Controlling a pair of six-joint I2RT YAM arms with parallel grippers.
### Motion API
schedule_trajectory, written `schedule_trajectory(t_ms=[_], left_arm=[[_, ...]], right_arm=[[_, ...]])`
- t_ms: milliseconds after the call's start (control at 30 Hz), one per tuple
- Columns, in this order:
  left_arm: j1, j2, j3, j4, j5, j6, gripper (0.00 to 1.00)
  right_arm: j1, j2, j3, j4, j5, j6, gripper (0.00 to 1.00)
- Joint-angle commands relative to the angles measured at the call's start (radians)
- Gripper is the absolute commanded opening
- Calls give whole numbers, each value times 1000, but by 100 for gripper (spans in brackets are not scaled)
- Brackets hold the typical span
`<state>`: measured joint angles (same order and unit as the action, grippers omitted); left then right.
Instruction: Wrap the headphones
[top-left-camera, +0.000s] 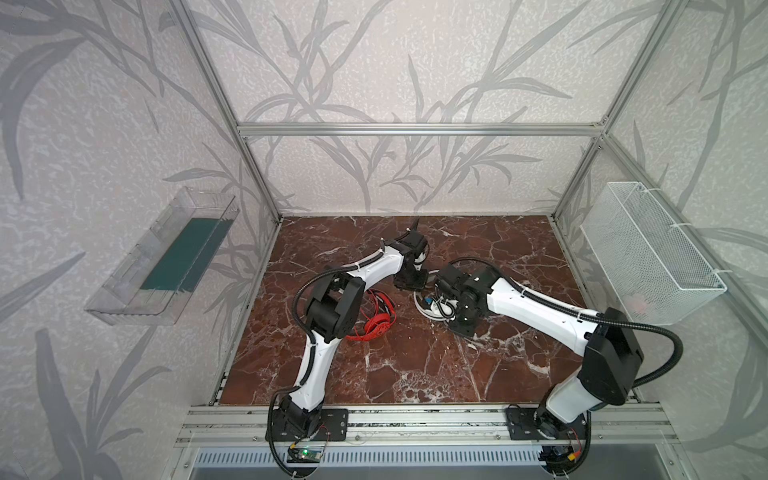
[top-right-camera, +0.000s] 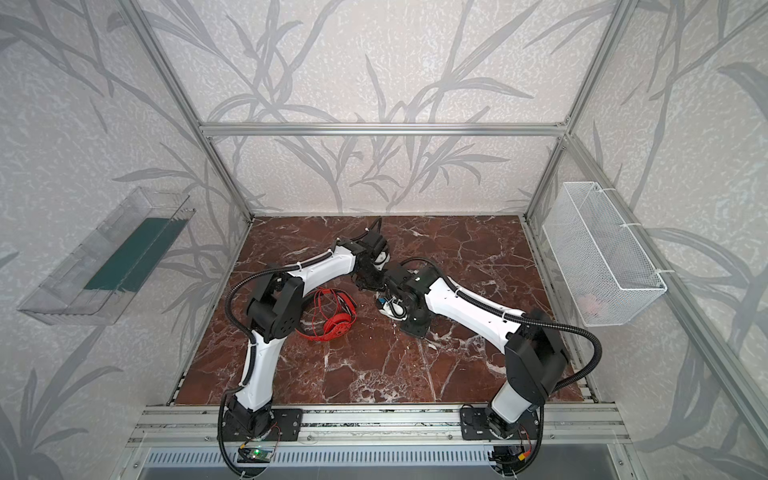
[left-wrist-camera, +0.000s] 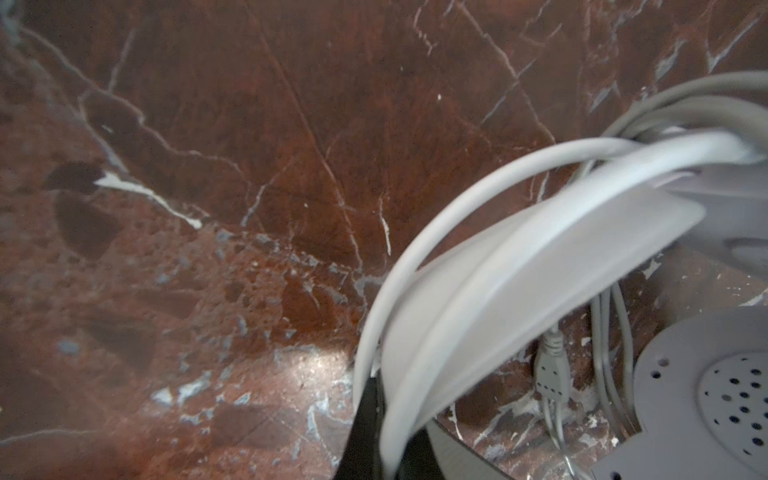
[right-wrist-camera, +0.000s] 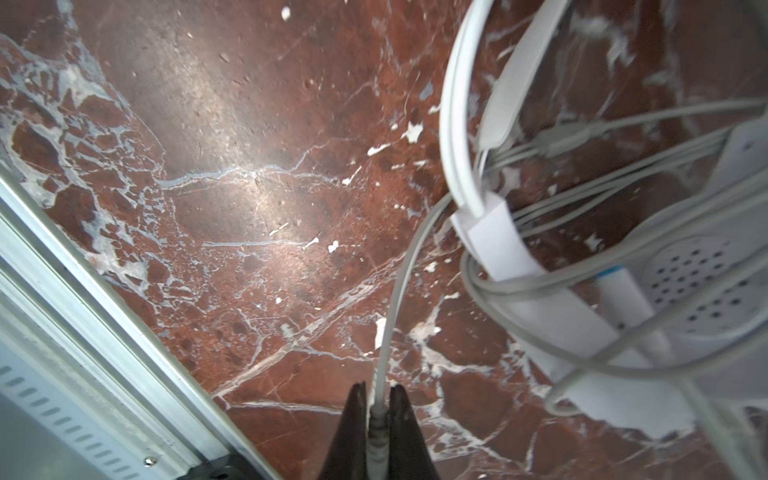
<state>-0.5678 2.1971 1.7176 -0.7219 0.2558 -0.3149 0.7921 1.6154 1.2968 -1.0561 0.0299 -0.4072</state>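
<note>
While the left gripper (left-wrist-camera: 390, 415) pinches the stiff headband (left-wrist-camera: 540, 266) of the white headphones (top-left-camera: 432, 306) on the table (top-left-camera: 415, 374), the right gripper (right-wrist-camera: 377, 411) clamps their light, limp cable (right-wrist-camera: 395, 299) near its plug (right-wrist-camera: 376, 440), likely the surest hold.

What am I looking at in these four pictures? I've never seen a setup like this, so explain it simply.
It is a robot with two arms, the left arm and the right arm, bolted at the front of a marble-patterned table. Two pictures come from a pair of cameras overhead, both looking the same way. The other two come from a camera on each wrist, looking along the fingers. On the table lie red headphones and white headphones. The left arm's fingers are shut on the white headband. The right arm's fingers pinch the white-grey cable near what looks like its plug end.
</note>
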Motion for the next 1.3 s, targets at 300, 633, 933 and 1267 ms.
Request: schedule_trajectory(t_ms=[300,633,933,1267], left_arm=[[-6,18,5,-31,-47,13,1],[-4,3,-28,-20,-61,4,1],[-4,3,-47,-15,-51,7,1],[-3,-5,-49,-25,-53,11,1]], right_arm=[[-8,54,122,6,52,-272,0],[-3,25,-10,-109,-103,202,0],[-4,-71,-245,130,-105,492,0],[-10,3,-335,241,-75,600,0]])
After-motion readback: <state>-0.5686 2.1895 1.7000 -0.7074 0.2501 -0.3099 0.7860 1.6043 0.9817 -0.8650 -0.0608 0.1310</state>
